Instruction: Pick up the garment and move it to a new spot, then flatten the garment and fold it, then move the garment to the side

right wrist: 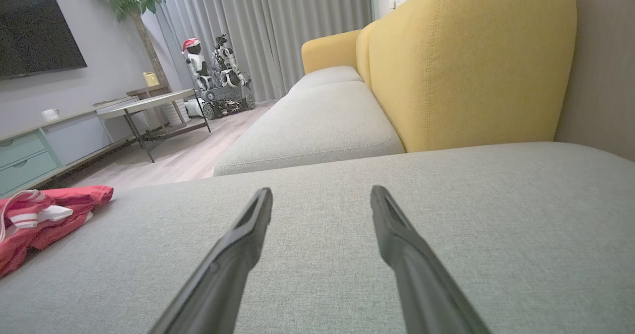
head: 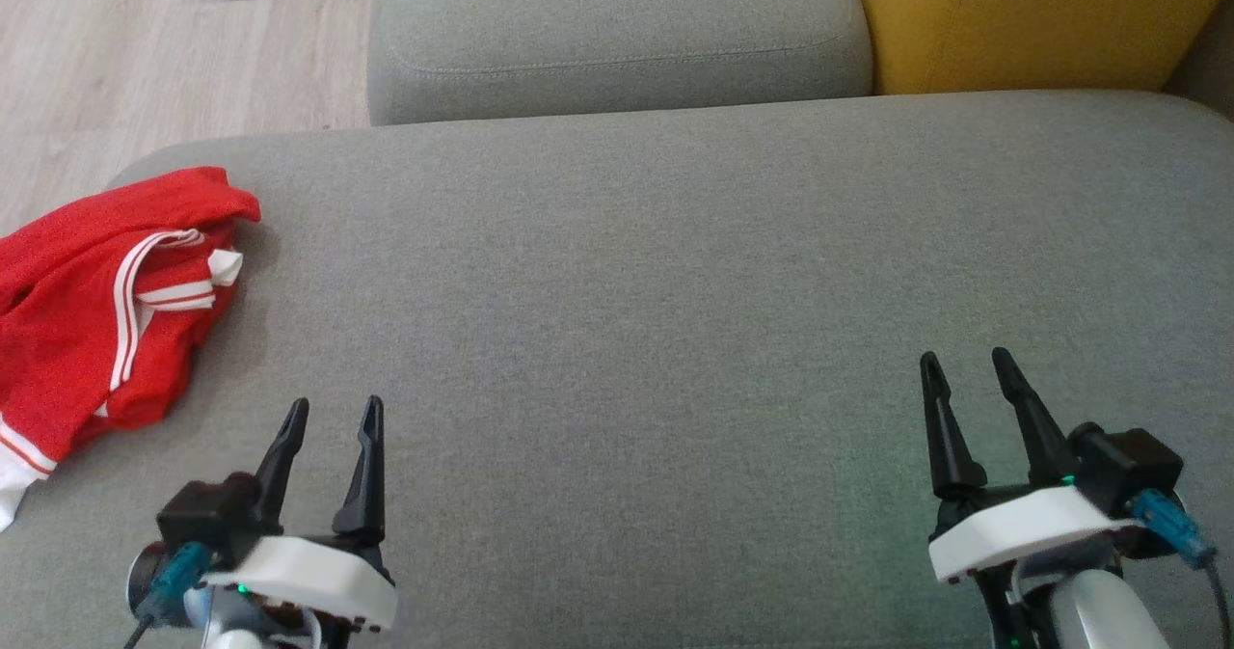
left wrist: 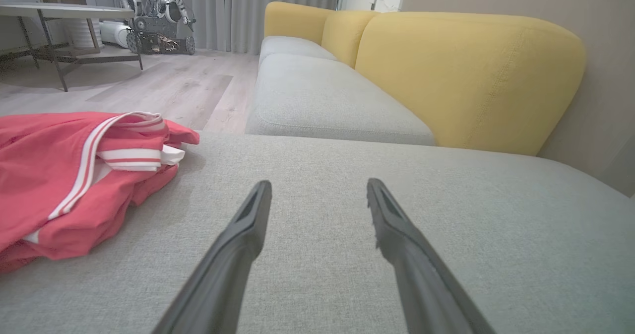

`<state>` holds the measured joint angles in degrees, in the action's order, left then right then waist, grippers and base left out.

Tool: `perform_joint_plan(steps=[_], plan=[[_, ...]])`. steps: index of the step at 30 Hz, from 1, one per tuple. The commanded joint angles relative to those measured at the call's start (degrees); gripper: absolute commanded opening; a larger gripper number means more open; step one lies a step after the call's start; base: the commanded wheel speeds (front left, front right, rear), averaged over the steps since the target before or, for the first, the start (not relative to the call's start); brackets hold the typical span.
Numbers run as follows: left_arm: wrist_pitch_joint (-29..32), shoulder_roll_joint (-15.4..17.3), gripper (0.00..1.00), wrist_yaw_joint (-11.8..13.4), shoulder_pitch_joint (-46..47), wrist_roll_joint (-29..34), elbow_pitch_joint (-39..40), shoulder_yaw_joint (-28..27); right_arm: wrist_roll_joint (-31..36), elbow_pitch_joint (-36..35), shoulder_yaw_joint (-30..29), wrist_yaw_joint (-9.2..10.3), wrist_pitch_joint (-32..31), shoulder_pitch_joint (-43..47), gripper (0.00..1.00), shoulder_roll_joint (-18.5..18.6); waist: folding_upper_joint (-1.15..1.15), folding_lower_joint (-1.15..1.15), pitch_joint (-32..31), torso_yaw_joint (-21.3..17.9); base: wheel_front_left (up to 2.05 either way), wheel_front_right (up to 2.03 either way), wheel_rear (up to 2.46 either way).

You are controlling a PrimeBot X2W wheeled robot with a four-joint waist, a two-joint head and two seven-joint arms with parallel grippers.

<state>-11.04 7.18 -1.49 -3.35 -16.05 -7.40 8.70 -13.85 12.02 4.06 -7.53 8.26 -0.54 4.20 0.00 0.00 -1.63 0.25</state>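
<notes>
A crumpled red garment [head: 87,302] with white stripes lies at the left edge of the grey sofa seat [head: 675,273]. The left wrist view has the garment [left wrist: 59,185] at its left, and it sits far left in the right wrist view [right wrist: 34,222]. My left gripper [head: 333,408] hovers open over the seat, just right of and nearer than the garment, holding nothing. At the lower right my right gripper [head: 964,360] is open and empty, far from the cloth.
A second grey seat cushion [head: 617,32] lies beyond, with a yellow backrest [head: 1032,17] at the far right. Wooden floor [head: 145,41] lies past the seat's left edge. A low table [left wrist: 64,14] and parked robots [right wrist: 216,71] stand across the room.
</notes>
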Motion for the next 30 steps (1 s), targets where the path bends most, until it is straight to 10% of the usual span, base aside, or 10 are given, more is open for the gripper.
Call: perform_joint_plan(steps=[1,30], plan=[[-0.85,1.09,1.0,0.34,1.75,1.76,1.7,-1.28,1.81,-1.81,1.33,0.04,0.84,-1.31,1.0,-0.01,0.0,0.0,0.0,0.02,0.0,0.0,0.0],[-3.96,-0.03,1.0,0.77,1.02,9.22,-1.53,-1.99,4.95,-1.55,0.6,0.04,2.23,-0.17,1.0,-1.31,0.0,0.0,-0.12,0.25,0.0,0.0,0.0]])
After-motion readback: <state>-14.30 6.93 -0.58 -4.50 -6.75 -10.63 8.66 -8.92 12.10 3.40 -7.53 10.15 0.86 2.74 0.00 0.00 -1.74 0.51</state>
